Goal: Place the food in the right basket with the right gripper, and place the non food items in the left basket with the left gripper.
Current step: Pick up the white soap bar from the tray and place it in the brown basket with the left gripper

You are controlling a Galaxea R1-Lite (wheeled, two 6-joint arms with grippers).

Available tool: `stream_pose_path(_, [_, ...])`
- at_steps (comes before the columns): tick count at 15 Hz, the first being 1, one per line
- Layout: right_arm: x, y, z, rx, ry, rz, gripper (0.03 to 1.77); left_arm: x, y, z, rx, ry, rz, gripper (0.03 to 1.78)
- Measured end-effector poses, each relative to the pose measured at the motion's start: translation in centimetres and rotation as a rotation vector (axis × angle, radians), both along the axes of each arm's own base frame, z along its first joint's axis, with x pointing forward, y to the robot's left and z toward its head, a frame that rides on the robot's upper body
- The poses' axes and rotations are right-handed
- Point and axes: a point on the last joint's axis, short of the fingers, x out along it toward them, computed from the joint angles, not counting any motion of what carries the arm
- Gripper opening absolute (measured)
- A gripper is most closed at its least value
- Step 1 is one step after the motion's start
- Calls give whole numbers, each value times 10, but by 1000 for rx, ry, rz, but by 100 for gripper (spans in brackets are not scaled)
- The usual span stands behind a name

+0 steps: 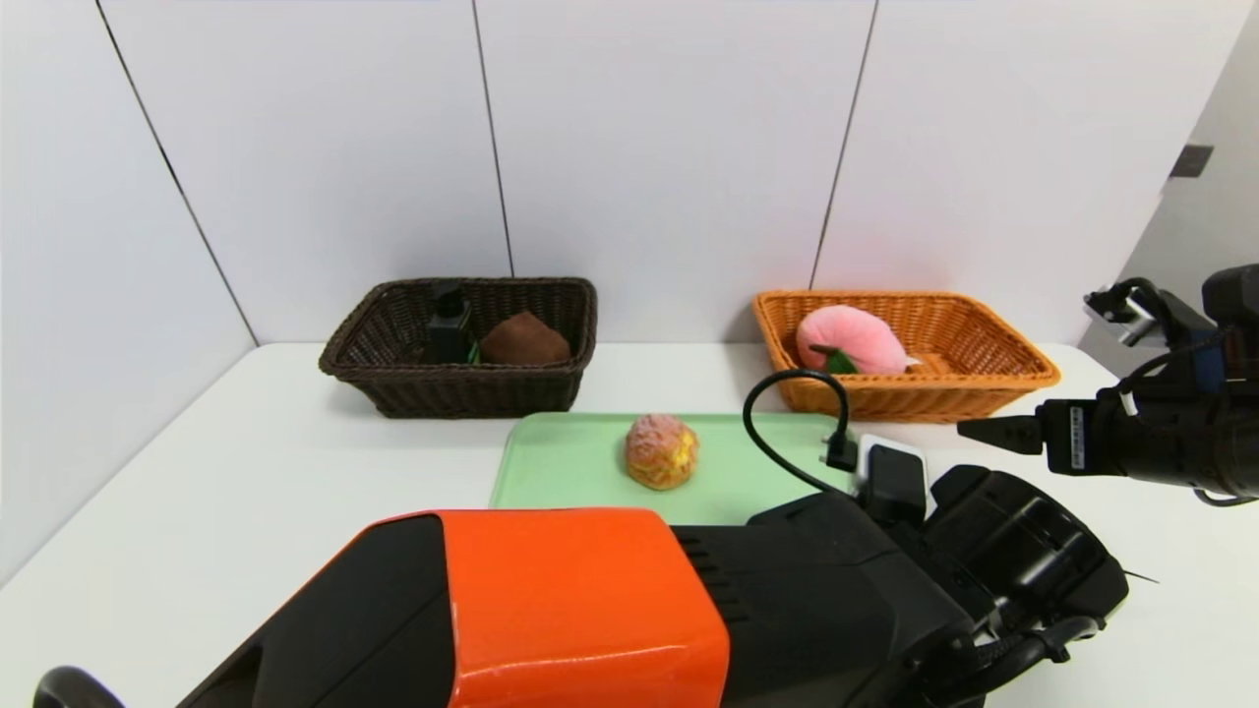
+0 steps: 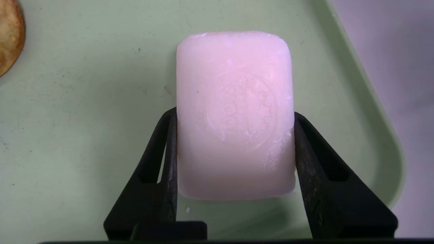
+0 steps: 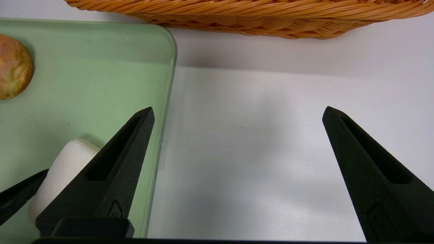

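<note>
A: Which parts touch the soap?
B: The fingers (image 2: pixel 156 169) of the left gripper (image 2: pixel 235 115), clamped on opposite sides of the pale pink soap bar (image 2: pixel 235 156), which bears a faint embossed mark.

A: Where does this grip lie?
B: Over the green tray (image 1: pixel 566 447), close to one rounded corner; the left arm (image 1: pixel 590 610) reaches across the front of the head view.

A: And the right gripper (image 3: pixel 238 113)?
B: Fingers wide apart, nothing between them; it hangs over the white table (image 3: pixel 244 152) just beside the tray, on the robot's right.

A: What else occupies the tray?
B: A round, browned pastry (image 1: pixel 661 452) with yellow filling visible, apart from the soap, toward the tray's far side.

A: Identify the containers.
B: Two wicker baskets beyond the tray. The left basket (image 1: pixel 472 393), dark brown, contains a black object (image 1: pixel 449 329) and, beside it, a brown item (image 1: pixel 526 339). The right basket (image 1: pixel 915 398), orange-brown, contains a pink, rounded plush item (image 1: pixel 851 336) with a green leaf (image 1: pixel 838 361).

A: What stands behind them?
B: A white panelled wall (image 1: pixel 679 147), marked by dark vertical seams.
</note>
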Motion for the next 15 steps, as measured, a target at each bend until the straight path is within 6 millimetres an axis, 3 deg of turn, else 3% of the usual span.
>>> stream_pose_path(5, [0, 1, 0, -1, -1, 3, 171, -2, 6, 22, -42, -13, -8, 98])
stream_pose_path(9, [2, 1, 2, 3, -9, 1, 171, 0, 23, 61, -110, -43, -9, 97])
stream_pose_path(11, [4, 1, 3, 5, -12, -1, 171, 15, 44, 88, -135, -80, 21, 97])
stream_pose_path(15, [6, 1, 0, 4, 0, -2, 171, 63, 117, 146, -203, -141, 139, 97])
